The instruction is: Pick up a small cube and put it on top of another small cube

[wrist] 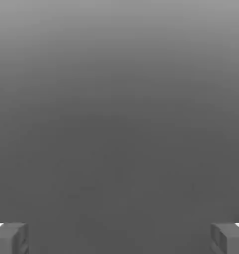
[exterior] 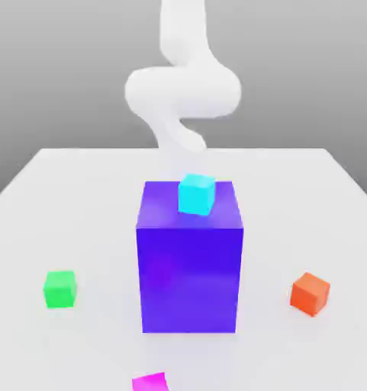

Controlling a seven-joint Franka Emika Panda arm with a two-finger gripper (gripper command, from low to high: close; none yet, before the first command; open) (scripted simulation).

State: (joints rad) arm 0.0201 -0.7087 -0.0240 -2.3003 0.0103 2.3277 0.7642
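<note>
Looking near to far w/ the big blue-purple block (exterior: 190,267) as my marker: the small cube (exterior: 150,382), magenta, sits on the table (exterior: 346,252) nearest the camera, in front of the block. The green cube (exterior: 60,289), its target, lies off the block's left in the exterior view; an orange-red cube (exterior: 310,293) lies off its right. A cyan cube (exterior: 196,193) rides on top of the block. Behind it the arm (exterior: 182,92) hangs high. My gripper (wrist: 119,238) is spread wide, empty. Nothing picked yet, I judge: grasp, carry, stack all remain.
</note>
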